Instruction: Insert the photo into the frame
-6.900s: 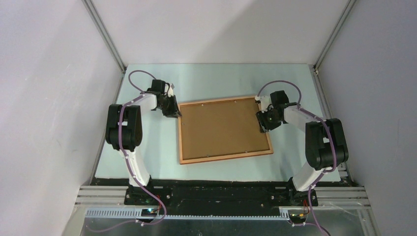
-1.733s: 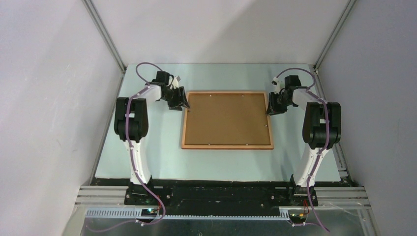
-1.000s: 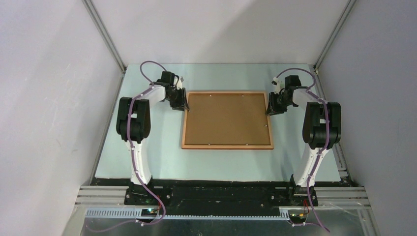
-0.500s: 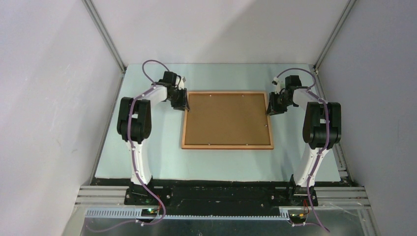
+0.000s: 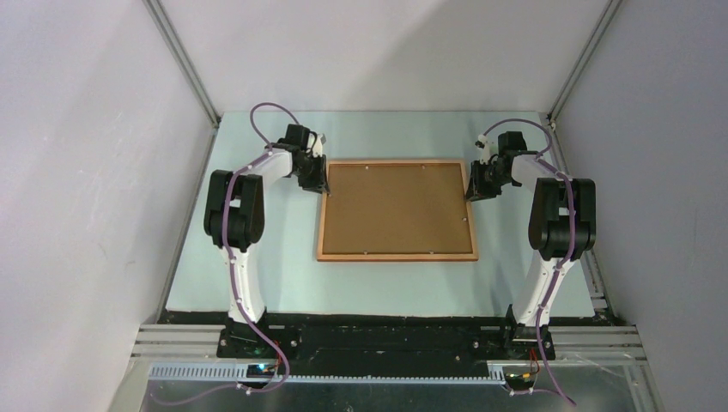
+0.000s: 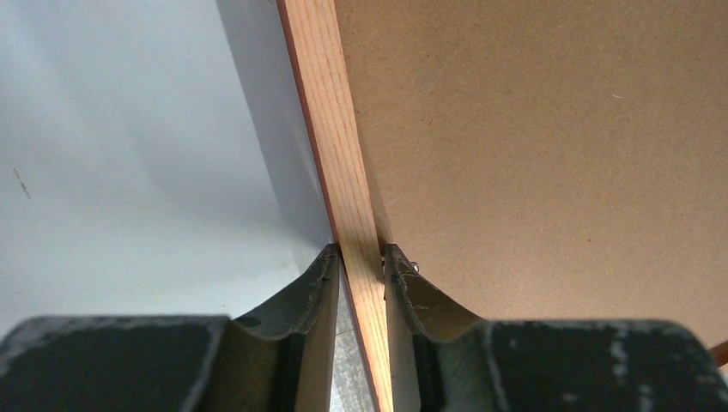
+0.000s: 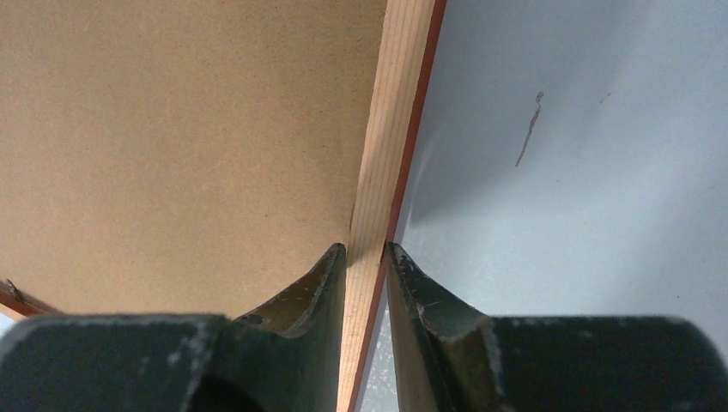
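frame [image 5: 397, 256], back side up, gripped at both far corners.
item: thin orange-brown wooden frame, plain brown backing board [image 5: 397, 206] filling it, set square over the middle of the pale table [image 5: 257, 257]. left gripper [image 5: 321, 184]: jaws narrow, pinched across the left rail close to the far-left corner, one jaw outside the wood and the other on the board side. right gripper [image 5: 470, 190]: jaws narrow, clamped across the right rail by the far-right corner, likewise one jaw on either side. whether the frame rests on the table or hangs just above it cannot be told.
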Motion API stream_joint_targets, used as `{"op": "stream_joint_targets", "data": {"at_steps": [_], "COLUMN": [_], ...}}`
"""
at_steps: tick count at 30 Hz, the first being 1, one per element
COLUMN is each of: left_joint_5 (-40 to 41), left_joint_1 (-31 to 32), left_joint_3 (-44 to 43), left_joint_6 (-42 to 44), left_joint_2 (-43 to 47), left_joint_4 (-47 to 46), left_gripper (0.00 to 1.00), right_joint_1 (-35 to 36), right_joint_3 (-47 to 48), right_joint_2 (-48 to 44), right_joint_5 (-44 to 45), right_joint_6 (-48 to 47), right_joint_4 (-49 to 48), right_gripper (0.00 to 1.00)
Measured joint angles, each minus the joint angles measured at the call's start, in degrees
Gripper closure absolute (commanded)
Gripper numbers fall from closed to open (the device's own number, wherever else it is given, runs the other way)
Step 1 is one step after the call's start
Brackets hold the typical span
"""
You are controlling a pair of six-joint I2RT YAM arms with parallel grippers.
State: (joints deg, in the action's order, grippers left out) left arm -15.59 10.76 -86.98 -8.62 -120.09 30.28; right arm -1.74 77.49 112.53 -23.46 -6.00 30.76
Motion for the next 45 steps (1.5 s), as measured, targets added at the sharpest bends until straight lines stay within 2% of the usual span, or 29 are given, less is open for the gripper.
{"op": "stream_joint_targets", "data": {"at_steps": [18, 35, 39, 45], "left_joint_5": [1.09, 6.43, 7.82, 9.25], "left_joint_1": [0.87, 3.43, 4.04, 4.46], "left_joint_3": [-0.81, -2.62, -2.93, -3.45], "left_joint_6": [3.02, 7.61, 8.37, 9.66], "left_joint_2": [0.0, 0.0, 0.0, 0.0], "left_joint_4": [2.1, 5.62, 6.01, 7.37], "left_gripper": [0.76, 0.76, 0.71, 0.53], "right_joint_1": [-0.11, -0.26, -0.31, -0.44], "right_joint_3": [0.0, 0.0, 0.0, 0.0], "right_joint_2": [0.0, 0.0, 0.0, 0.0], "right_joint_5": [-0.02, -0.39, -0.42, -0.44], "right_joint_6": [0.0, -0.02, 0.0, -0.02], "right_joint_4": [-0.04, -0.02, -0.02, -0.02], "right_gripper": [0.72, 0.72, 0.72, 0.66]}}
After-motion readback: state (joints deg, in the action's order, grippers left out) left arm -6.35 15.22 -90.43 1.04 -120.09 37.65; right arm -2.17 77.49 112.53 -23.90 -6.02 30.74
